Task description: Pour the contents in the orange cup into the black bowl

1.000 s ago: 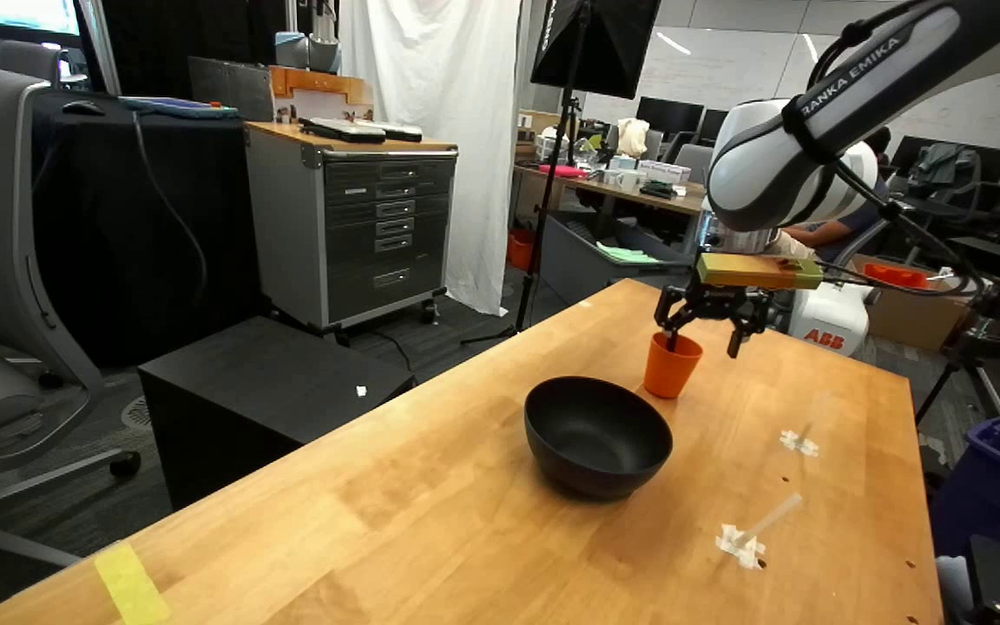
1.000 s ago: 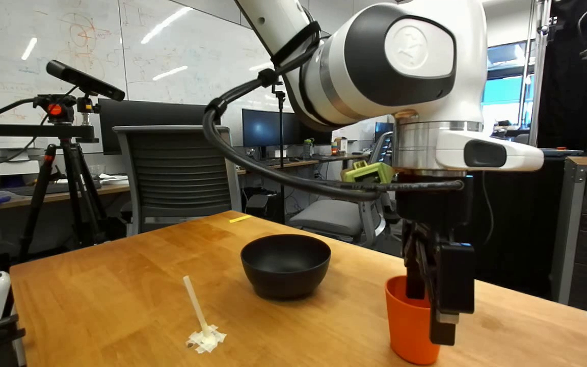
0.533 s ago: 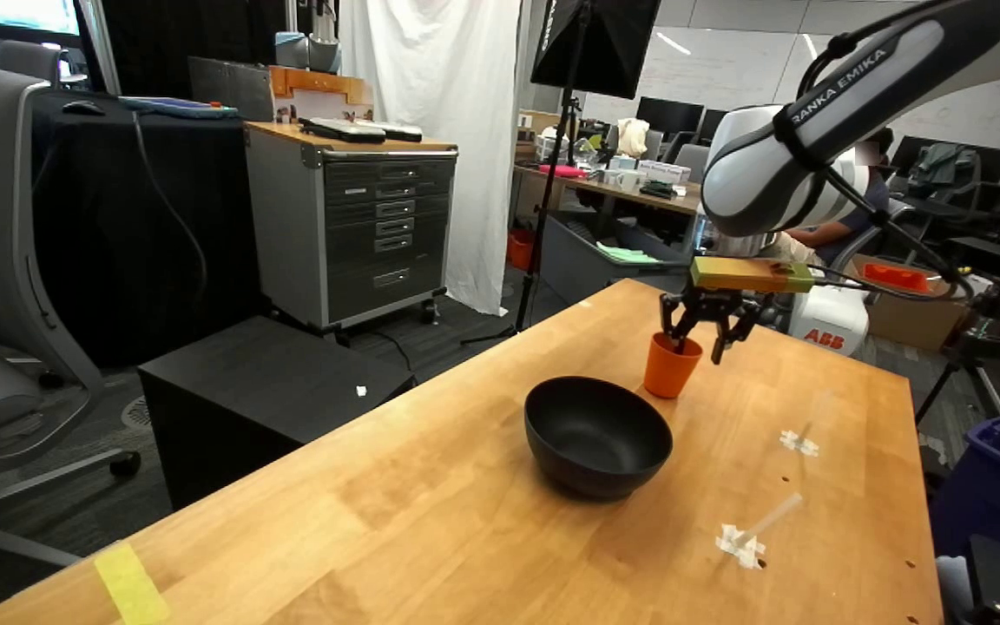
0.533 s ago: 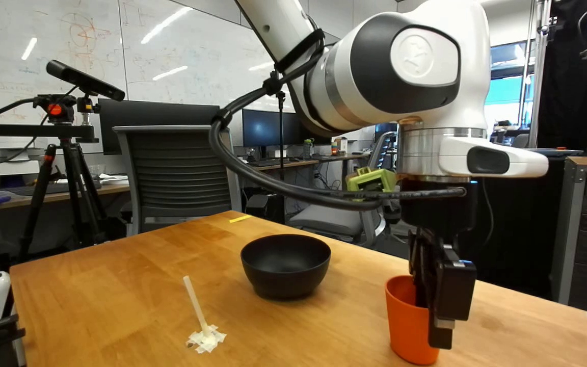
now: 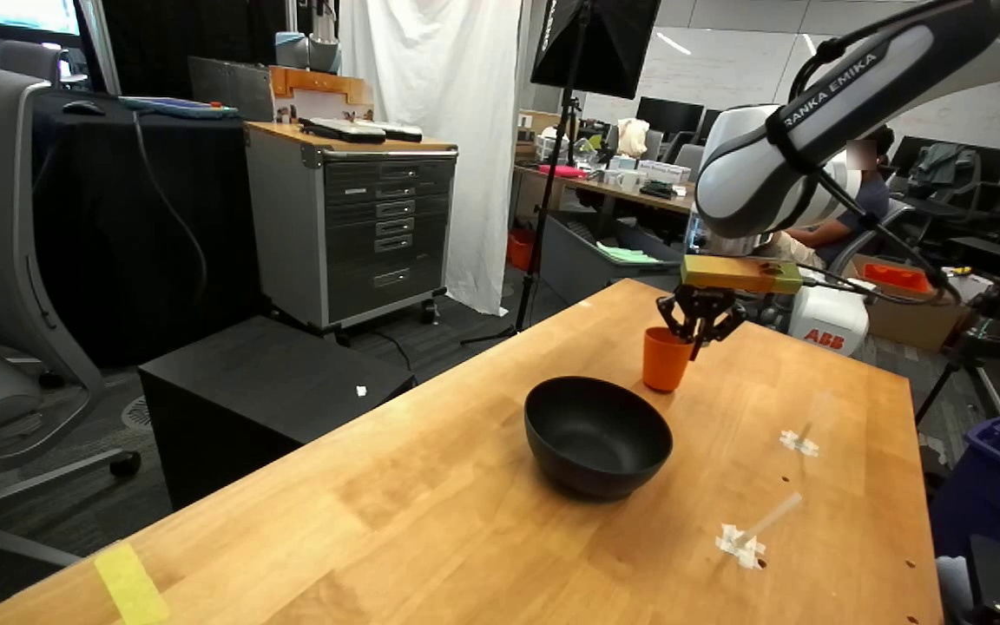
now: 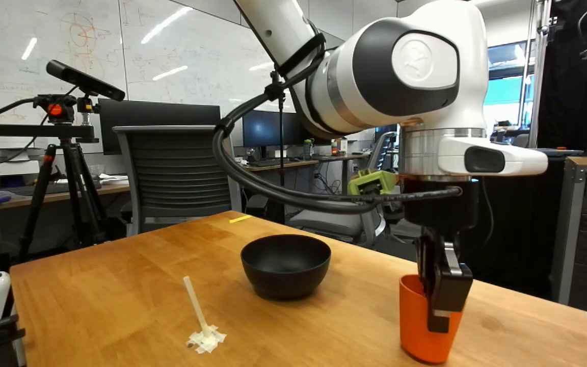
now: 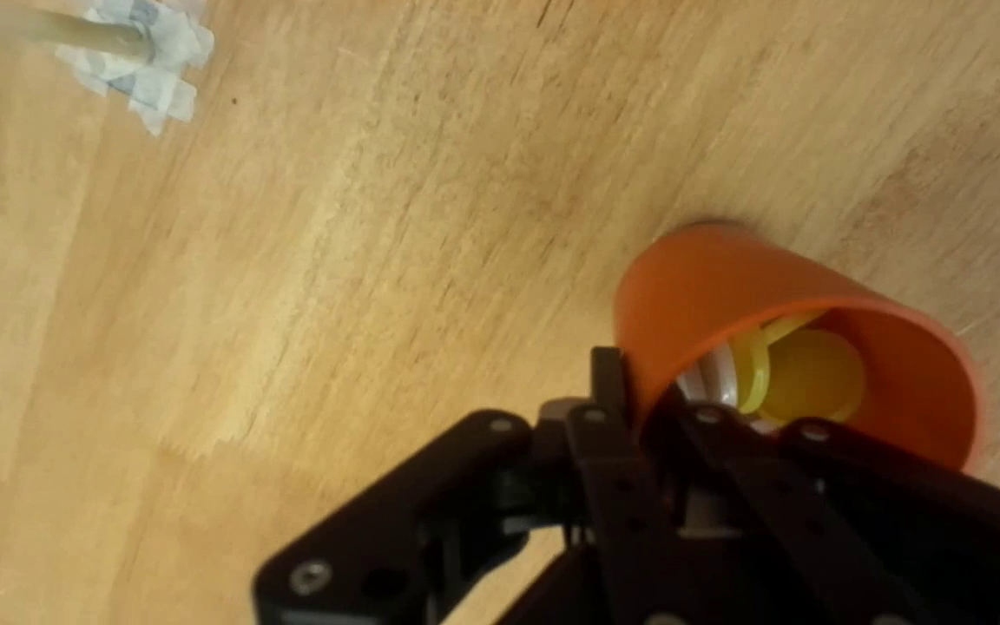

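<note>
The wall of the orange cup [image 7: 734, 286] is pinched by the gripper [image 7: 643, 399]. Yellow and white pieces [image 7: 812, 373] are seen inside.

Cabinet [image 5: 352, 230]: grey, stood near a white curtain [image 5: 457, 130]. Yellow tape [image 5: 131, 586]: lay on the desk [image 5: 430, 521], at its edge. Tripod [image 6: 72, 160]: stood before a whiteboard [image 6: 171, 66].

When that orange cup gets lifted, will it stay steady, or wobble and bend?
The orange cup may tilt, since the gripper pinches only one side of its wall. That wall looks smooth and fairly thin, so the cup is probably light and mostly stiff. The yellow and white pieces inside look loose and could slide if it tips.
</note>
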